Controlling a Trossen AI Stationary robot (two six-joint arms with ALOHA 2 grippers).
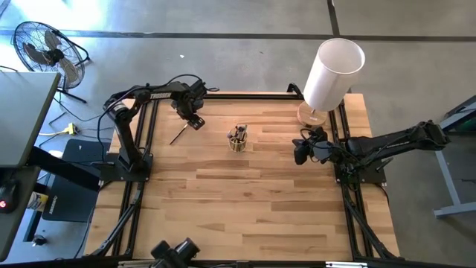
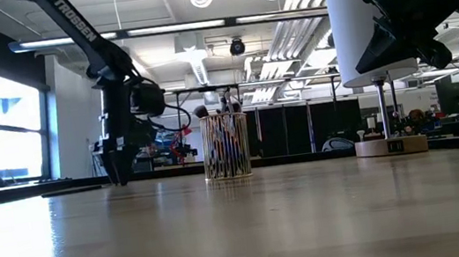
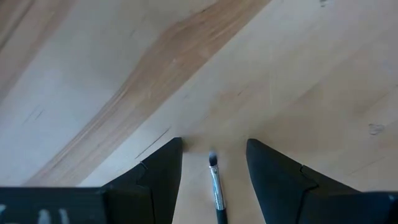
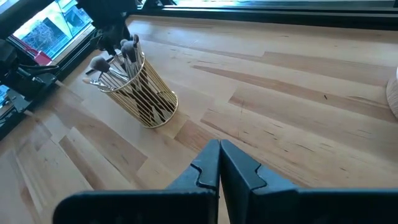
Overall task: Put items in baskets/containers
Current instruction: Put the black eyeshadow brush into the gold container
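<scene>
Slim dark-handled brush [image 3: 216, 186] on pale grainy wood between wide left tool [image 3: 213, 163] fingers; right tool [image 4: 219, 149] pinched closed.

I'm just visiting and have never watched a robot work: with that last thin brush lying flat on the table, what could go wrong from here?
1. The left hand straddles the makeup brush, open. The brush lies flat on the table, so the fingers might scrape wood or pinch it off-centre.
2. The cup is already crowded with brushes; another could snag or tip it.
3. The right hand, shut, waits off to the side, likely no hazard.
</scene>
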